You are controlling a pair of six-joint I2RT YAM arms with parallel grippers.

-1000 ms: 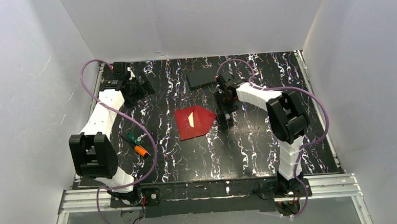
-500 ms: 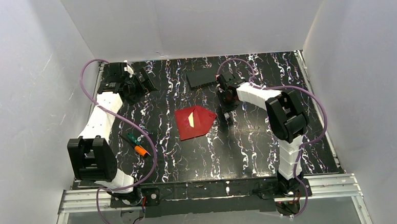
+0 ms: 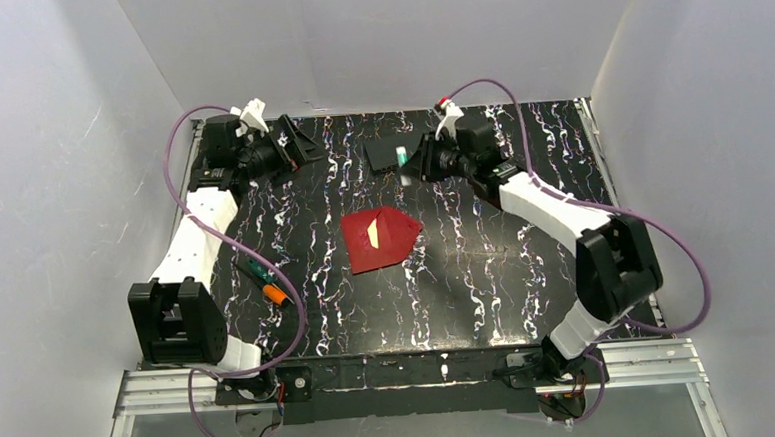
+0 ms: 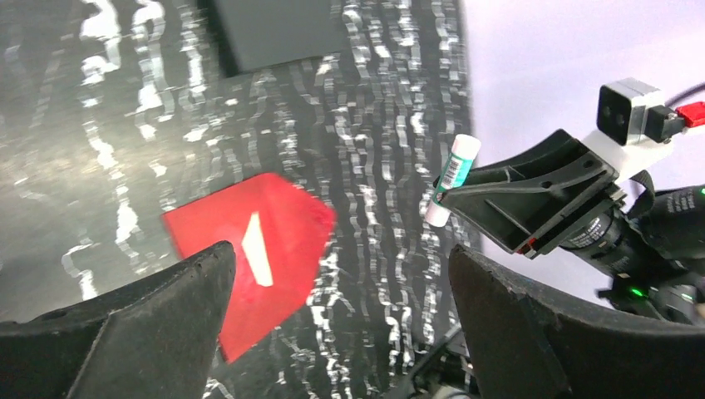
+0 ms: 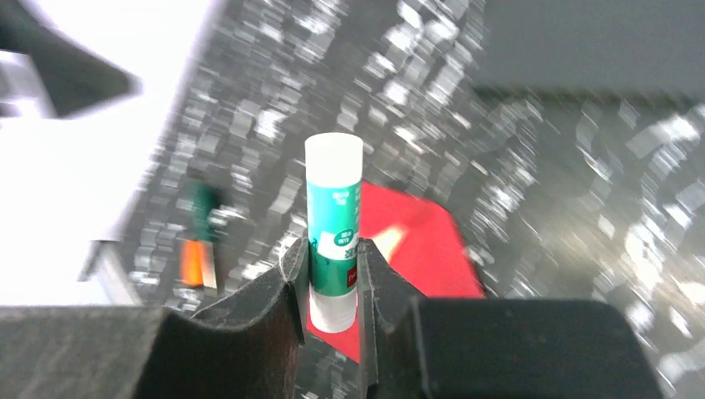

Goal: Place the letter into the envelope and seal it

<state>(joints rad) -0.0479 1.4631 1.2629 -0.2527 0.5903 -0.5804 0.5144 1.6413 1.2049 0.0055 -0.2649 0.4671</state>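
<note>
Envelope [image 3: 390,240] whole overhead; glue stick [image 5: 333,216] close-up

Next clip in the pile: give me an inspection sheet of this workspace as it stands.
Surface: black table with white marbling, no spills seen.
Job's things: dark red paper envelope flat at mid-table, touched by neither pincer; a pale sliver shows on its face, the white letter is otherwise not seen.
Clutter: dark ribbed rectangular block at the far edge; green and orange pen-like pieces near the left arm.
Grippers: left pincer open, empty, far left; right pincer shut on a white-and-green glue stick, raised off the table.
Cables: purple cables loop along both arms, clear of the envelope.
Surroundings: plain white walls on three sides.
</note>
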